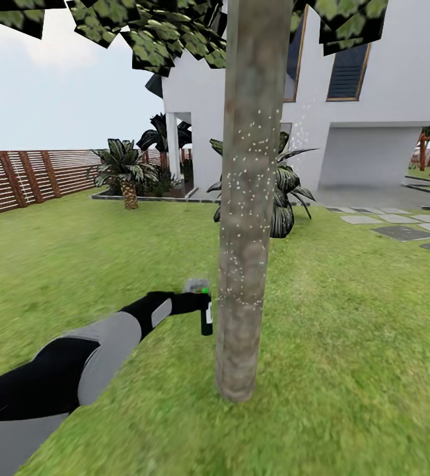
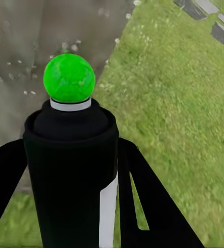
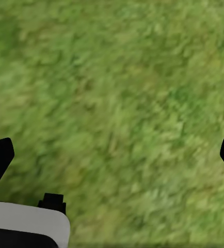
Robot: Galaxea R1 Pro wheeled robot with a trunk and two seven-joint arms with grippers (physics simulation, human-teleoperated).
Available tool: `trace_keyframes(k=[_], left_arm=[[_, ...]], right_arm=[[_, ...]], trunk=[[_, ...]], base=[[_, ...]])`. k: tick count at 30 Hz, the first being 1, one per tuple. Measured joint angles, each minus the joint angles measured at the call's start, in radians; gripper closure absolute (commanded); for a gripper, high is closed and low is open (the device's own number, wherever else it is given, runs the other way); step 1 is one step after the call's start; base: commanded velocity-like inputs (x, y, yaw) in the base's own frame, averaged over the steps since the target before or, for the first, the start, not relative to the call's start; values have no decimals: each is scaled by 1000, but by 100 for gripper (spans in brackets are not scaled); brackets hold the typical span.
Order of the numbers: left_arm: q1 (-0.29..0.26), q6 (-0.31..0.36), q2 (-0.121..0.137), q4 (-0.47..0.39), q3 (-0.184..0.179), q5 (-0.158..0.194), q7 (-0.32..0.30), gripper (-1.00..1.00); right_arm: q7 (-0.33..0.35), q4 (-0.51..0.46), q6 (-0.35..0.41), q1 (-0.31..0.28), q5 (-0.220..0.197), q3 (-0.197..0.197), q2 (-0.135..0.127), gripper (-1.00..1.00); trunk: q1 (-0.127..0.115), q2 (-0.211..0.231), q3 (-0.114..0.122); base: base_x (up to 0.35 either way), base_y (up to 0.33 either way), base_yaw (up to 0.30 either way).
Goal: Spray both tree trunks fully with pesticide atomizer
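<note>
A tree trunk (image 1: pixel 244 218) with rough, matt grey-brown mottled bark, dotted with fine white specks (image 1: pixel 244 173). A dark spray bottle (image 2: pixel 70 175) of smooth matt plastic, topped by a glossy green knob (image 2: pixel 69 78). Coarse, matt green grass (image 1: pixel 347 317). A brown slatted wooden fence (image 1: pixel 36 177). Smooth white house walls (image 1: pixel 399 66).
</note>
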Motion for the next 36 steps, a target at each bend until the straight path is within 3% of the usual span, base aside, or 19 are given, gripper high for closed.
trace_keyframes(k=[3, 8, 11, 15, 30, 36], left_arm=[[39, -31, 1, 0, 1, 1, 0, 100], [135, -141, 1, 1, 0, 0, -1, 100], [210, -241, 3, -1, 1, 1, -1, 100], [244, -340, 22, -3, 6, 0, -5, 100], [248, -355, 41, -3, 6, -4, -3, 100], [248, -354, 42, -3, 5, -4, -3, 100]], right_arm=[[0, 0, 0, 0, 0, 0, 0, -100], [2, 0, 2, 0, 0, 1, 2, -100], [2, 0, 3, 0, 0, 1, 4, -100], [2, -1, -2, 0, 0, 1, 5, -100], [0, 0, 4, 0, -2, -1, 2, -100], [1, 0, 4, 0, 0, 0, 2, -100]], trunk=[[0, 0, 0], [0, 0, 0], [0, 0, 0], [0, 0, 0], [0, 0, 0], [0, 0, 0]], base=[[0, 0, 0], [0, 0, 0], [0, 0, 0], [0, 0, 0], [165, 249, 0], [14, 348, -172]])
